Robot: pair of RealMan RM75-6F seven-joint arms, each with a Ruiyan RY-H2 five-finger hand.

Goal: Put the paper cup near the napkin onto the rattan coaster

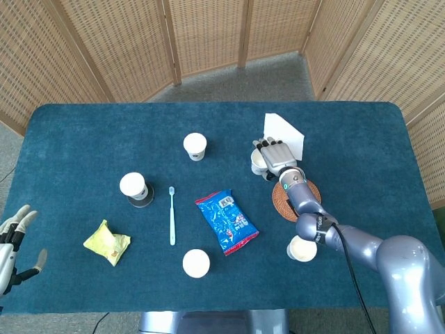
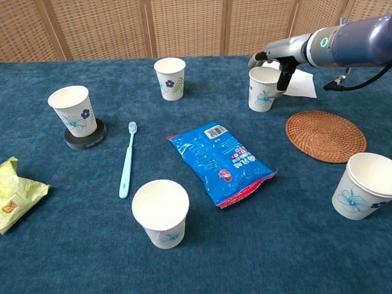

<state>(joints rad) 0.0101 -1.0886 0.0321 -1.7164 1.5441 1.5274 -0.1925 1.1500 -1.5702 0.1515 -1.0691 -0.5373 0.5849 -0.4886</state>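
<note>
1. Right now your right hand (image 2: 277,64) wraps its fingers around the paper cup (image 2: 263,89), which stands upright just beside the napkin (image 2: 301,86), apart from the rattan coaster (image 2: 325,135).
2. Your left hand (image 1: 14,243) hangs off the table's near left edge, fingers spread, holding nothing.
3. Between cup and coaster lies bare blue tablecloth (image 2: 202,257); a blue snack packet (image 2: 222,161) lies left of the coaster.
4. Count five cups in all: another cup (image 2: 361,185) stands near the coaster, one sits on a dark coaster (image 2: 85,138).
5. Every cup whose inside you can see holds nothing.
</note>
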